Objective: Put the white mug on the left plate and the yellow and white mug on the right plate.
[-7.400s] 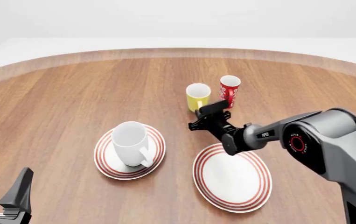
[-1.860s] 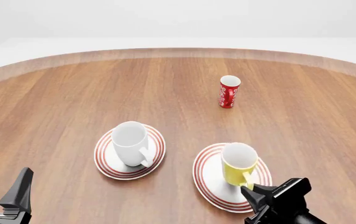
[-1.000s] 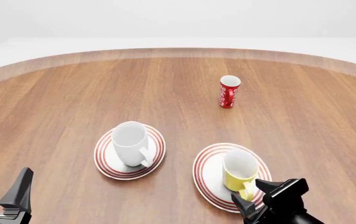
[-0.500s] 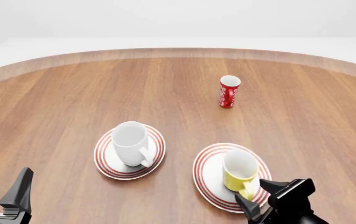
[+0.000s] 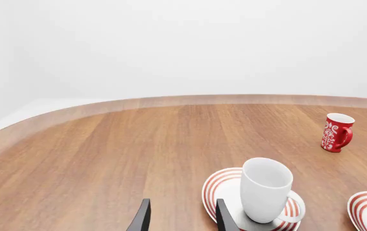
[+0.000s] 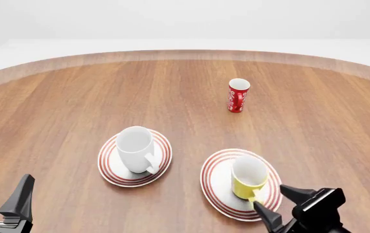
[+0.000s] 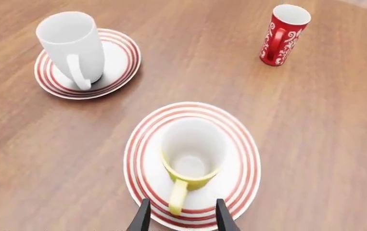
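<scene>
The white mug [image 6: 135,148] stands upright on the left plate [image 6: 109,172]. The yellow and white mug [image 6: 248,175] stands upright on the right plate [image 6: 212,187], its handle pointing toward my right gripper [image 6: 272,199]. That gripper is open and empty, just in front of the plate's near edge. In the right wrist view the yellow mug [image 7: 193,154] sits on its plate [image 7: 240,132], its handle lined up with the gap of the gripper [image 7: 180,217]. My left gripper [image 6: 2,191] is open and empty at the near left. The left wrist view shows the white mug [image 5: 265,190] on its plate [image 5: 217,185].
A slim red mug with white markings [image 6: 238,95] stands upright farther back on the wooden table, right of centre. It also shows in the left wrist view [image 5: 336,132] and the right wrist view [image 7: 284,33]. The table's curved far edge [image 6: 185,54] lies beyond it.
My right gripper has let go of the yellow mug on the right plate and drawn back toward the near right, open. The mugs and the left arm have not moved.
</scene>
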You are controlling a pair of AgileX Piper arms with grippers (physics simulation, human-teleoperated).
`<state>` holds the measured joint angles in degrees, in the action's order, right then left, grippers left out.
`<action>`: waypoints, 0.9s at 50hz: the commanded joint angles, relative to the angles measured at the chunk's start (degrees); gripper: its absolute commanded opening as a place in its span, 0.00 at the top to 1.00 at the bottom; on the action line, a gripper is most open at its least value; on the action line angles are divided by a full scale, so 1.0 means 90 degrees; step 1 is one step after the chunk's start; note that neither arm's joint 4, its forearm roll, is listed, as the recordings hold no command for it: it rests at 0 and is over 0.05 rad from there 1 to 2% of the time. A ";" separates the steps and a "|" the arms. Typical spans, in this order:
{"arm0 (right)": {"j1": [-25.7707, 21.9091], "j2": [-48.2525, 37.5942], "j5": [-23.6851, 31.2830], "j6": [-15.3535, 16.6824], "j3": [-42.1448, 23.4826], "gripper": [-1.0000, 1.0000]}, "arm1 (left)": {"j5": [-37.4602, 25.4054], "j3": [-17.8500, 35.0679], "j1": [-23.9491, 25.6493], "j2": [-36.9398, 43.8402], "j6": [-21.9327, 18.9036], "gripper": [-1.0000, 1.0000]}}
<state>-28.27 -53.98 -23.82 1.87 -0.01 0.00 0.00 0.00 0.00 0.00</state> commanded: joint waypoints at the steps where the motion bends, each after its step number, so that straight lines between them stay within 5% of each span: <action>1: 0.0154 0.1020 0.0852 0.0090 0.0000 0.00 | 0.0000 0.0000 0.0000 0.0000 0.0000 0.00; 39: 0.1373 0.3561 0.2846 0.0391 0.0000 0.00 | 0.0000 0.0000 0.0000 0.0000 0.0000 0.00; 45: 0.1467 0.3311 0.2601 0.0332 0.0000 0.00 | 0.0000 0.0000 0.0000 0.0000 0.0000 0.00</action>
<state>-17.21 -25.42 -1.07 4.95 -0.01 0.00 0.00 0.00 0.00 0.00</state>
